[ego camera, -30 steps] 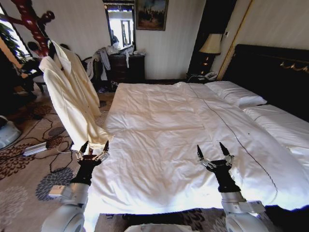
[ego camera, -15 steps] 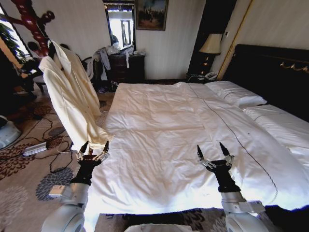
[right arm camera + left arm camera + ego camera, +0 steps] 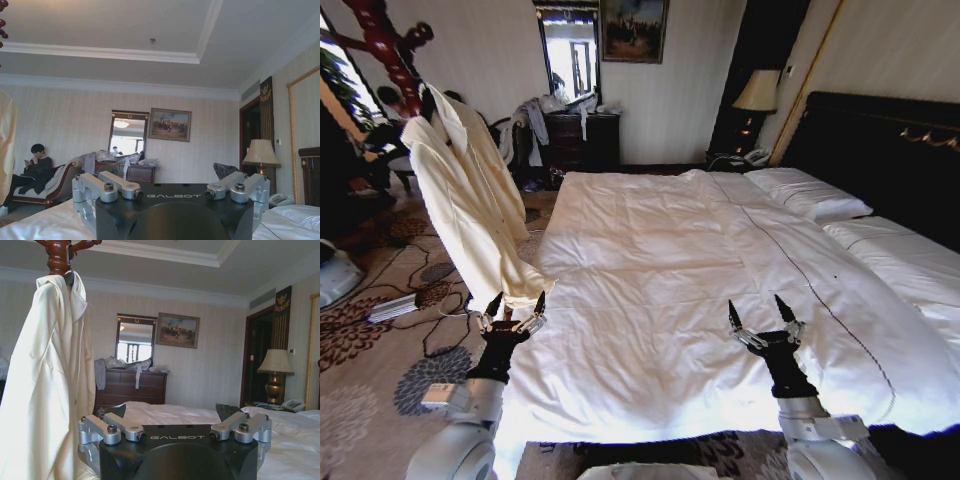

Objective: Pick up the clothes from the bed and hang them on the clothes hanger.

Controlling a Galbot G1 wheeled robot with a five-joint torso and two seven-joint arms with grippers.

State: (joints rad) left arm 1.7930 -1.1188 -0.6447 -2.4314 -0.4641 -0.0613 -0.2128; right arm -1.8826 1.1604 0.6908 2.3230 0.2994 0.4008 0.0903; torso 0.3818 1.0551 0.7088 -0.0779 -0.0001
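The pale cream clothes [image 3: 470,200] hang from the top of the red-brown coat stand [image 3: 382,45] left of the bed [image 3: 670,260]. A dark bit of the clothes hanger [image 3: 427,102] shows at the collar. The hem ends just above my left gripper [image 3: 514,303], which is open, fingers pointing forward, at the bed's near left corner. My right gripper [image 3: 761,308] is also open and holds nothing, over the near part of the white duvet. In the left wrist view the clothes [image 3: 45,380] hang close beside the open left gripper [image 3: 172,415], under the stand's top [image 3: 60,252].
A dark dresser [image 3: 582,138] with grey garments and a mirror stands at the far wall. A lamp [image 3: 757,92] and phone sit beside the black headboard [image 3: 880,150]. Cables and a power strip [image 3: 392,307] lie on the patterned carpet left of the bed.
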